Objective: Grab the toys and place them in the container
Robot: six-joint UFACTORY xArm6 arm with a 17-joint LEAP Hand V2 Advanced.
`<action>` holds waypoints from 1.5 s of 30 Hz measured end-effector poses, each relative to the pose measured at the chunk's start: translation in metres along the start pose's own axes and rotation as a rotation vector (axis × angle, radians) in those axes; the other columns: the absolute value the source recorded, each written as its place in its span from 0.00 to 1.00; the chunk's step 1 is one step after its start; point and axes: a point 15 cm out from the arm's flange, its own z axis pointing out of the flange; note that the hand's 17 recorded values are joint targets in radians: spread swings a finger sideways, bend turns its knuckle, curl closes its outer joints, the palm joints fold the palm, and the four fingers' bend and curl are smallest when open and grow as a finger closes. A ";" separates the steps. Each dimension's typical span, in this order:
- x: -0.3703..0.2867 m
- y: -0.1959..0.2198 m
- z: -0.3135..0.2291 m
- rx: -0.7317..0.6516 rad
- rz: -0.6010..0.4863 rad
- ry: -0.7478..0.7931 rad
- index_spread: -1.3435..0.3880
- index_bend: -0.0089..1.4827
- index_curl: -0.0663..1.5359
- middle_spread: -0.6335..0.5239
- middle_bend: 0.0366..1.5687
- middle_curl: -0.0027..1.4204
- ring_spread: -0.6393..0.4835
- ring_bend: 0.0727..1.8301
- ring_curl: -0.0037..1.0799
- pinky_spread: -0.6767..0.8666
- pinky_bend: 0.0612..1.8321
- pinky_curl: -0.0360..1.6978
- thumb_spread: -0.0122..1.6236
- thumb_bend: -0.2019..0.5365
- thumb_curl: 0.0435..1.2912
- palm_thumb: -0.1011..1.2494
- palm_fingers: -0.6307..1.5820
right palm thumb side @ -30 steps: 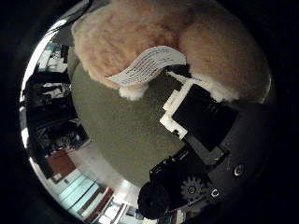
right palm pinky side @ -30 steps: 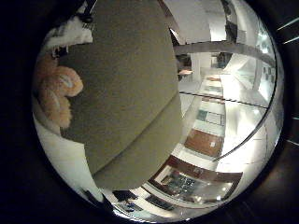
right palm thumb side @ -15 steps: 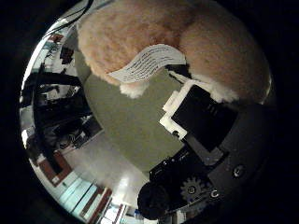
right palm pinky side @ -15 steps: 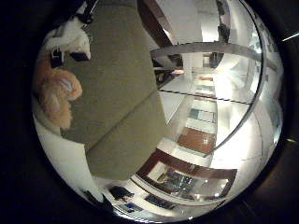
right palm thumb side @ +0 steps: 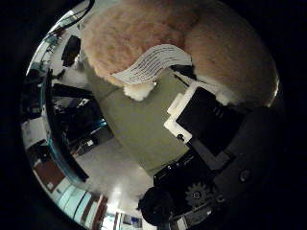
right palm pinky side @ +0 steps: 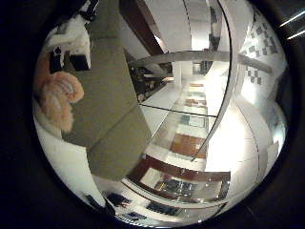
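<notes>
The robot hand (right palm thumb side: 206, 143) is gripping 1 plush toy (right palm thumb side: 192, 52) against its palm, fingers curled round it. The green tabletop (right palm pinky side: 107, 105) is shrinking in view compared with 1 second ago, so the toy is probably being lifted toward the container, which is not in view.

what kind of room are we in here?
Probably a large indoor lab or office hall: glossy pale floor, wood-panelled wall strip, and dark desks with equipment beside the olive table.

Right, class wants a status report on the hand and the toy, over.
Hand shut on plush toy, fingers curled against the fur. Toy close to the palm, white tag hanging free. Olive table below. Container not in view.
</notes>
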 end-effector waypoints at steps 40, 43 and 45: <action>-0.169 -0.257 -0.120 0.220 -0.096 -0.283 0.66 0.82 0.53 0.45 0.89 0.51 0.33 0.67 0.86 0.31 0.74 0.52 0.58 0.25 0.53 0.86 0.79; -0.172 -0.264 -0.118 0.225 -0.097 -0.287 0.66 0.82 0.53 0.45 0.89 0.51 0.33 0.67 0.86 0.31 0.74 0.52 0.58 0.25 0.52 0.86 0.79; -0.174 -0.268 -0.113 0.222 -0.100 -0.294 0.66 0.82 0.53 0.45 0.89 0.51 0.33 0.67 0.86 0.31 0.73 0.52 0.58 0.25 0.52 0.86 0.79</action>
